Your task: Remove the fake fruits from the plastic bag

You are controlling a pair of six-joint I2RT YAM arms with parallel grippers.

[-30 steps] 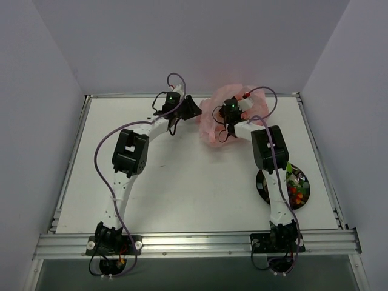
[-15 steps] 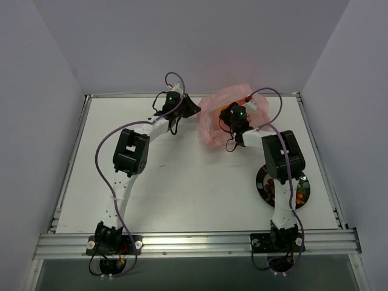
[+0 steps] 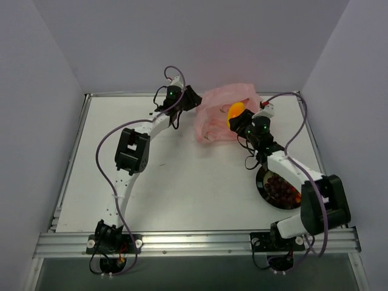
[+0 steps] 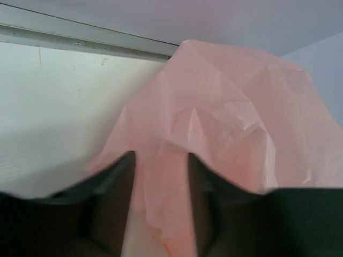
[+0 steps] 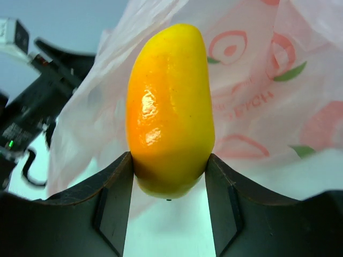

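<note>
**Extraction step, fruit in transit.** The orange-yellow mango-like fruit (image 5: 170, 107) stands upright, clenched at its lower end between the two fingers of the right gripper (image 5: 169, 163). It is still at the mouth of the plastic bag (image 3: 213, 121), which lies crumpled at the far edge of the table (image 3: 182, 176).

The film of the bag runs between the fingers of the left gripper (image 4: 161, 176); whether they pinch it we cannot tell.

Nearer the arm bases, well apart from the bag, sits the plate (image 3: 260, 183), with the dark grape bunch (image 3: 280, 189) already on it.

We judge this step to be the carry: the next move calls for swinging the fruit toward the plate, lowering it beside the grapes and releasing it there. The green fruit is not visible — it may be inside the bag.
</note>
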